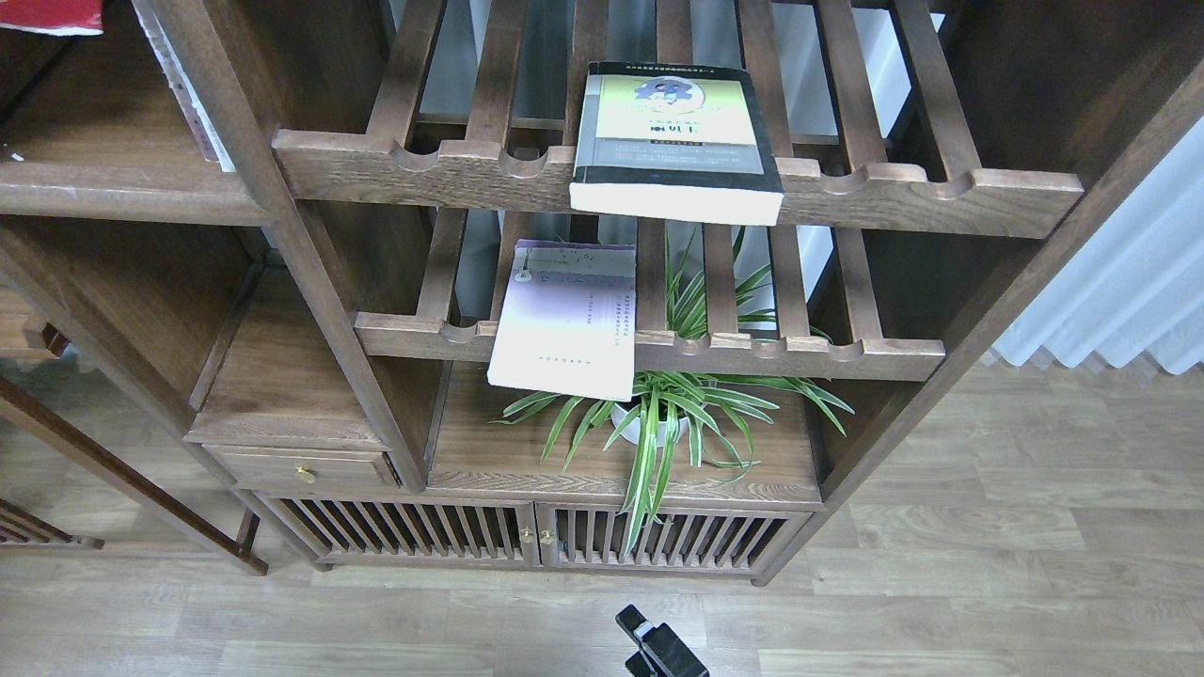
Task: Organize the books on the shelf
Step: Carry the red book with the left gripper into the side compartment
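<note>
Only a red strip of the red book shows, at the top left corner above the flat dark-brown shelf; whatever holds it is out of view. The black-grey book with the yellow front panel lies flat on the upper slatted rack, its page edge overhanging the front rail. On the lower slatted rack lies the pale lavender-white book, also sticking out past the rail. My left gripper is not visible. A small dark part of my right gripper pokes in at the bottom centre, too small to read.
A potted spider plant stands on the board under the lower rack, with leaves hanging over the front. Below are a small drawer and slatted cabinet doors. A white curtain hangs at the right, above wooden floor.
</note>
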Robot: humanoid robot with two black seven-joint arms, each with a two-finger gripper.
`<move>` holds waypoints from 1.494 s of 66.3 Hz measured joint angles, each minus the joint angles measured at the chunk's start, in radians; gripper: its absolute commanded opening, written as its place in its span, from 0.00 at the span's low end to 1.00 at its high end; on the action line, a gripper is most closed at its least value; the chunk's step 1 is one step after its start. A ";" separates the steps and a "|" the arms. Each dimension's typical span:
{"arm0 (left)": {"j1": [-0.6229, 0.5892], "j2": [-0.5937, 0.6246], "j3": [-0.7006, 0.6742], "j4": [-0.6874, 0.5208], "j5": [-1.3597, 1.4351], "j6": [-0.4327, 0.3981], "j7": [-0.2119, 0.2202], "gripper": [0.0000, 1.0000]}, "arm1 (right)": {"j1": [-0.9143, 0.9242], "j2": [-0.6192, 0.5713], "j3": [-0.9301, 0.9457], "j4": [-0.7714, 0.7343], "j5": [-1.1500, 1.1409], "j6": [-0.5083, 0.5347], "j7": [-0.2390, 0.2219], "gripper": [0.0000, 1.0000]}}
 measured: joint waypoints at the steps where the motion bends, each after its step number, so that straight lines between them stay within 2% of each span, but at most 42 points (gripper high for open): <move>1: -0.016 0.000 0.012 0.016 0.000 0.000 -0.001 0.05 | 0.000 0.000 0.000 0.000 0.000 0.000 0.000 0.99; 18: -0.118 0.000 0.082 0.148 0.001 0.000 -0.004 0.05 | 0.001 -0.012 0.000 0.000 0.000 0.000 0.000 0.99; 32: -0.172 -0.072 0.091 0.159 0.001 0.000 -0.013 0.03 | 0.001 -0.013 0.000 0.000 0.001 0.000 0.003 0.99; 41: -0.122 -0.143 -0.036 0.157 0.001 0.000 -0.042 0.03 | -0.001 -0.014 0.000 0.000 0.002 0.000 0.007 0.99; 52: -0.045 -0.181 -0.124 0.154 0.000 0.000 -0.051 0.04 | 0.003 -0.013 0.000 0.000 0.002 0.000 0.007 0.99; 95: -0.024 -0.248 -0.035 0.181 -0.003 0.000 -0.062 0.06 | -0.008 -0.011 -0.001 0.001 0.000 0.000 0.002 0.99; 99: -0.024 -0.245 -0.025 0.183 -0.002 0.000 -0.060 0.09 | -0.008 -0.011 -0.001 0.001 0.000 0.000 0.002 0.99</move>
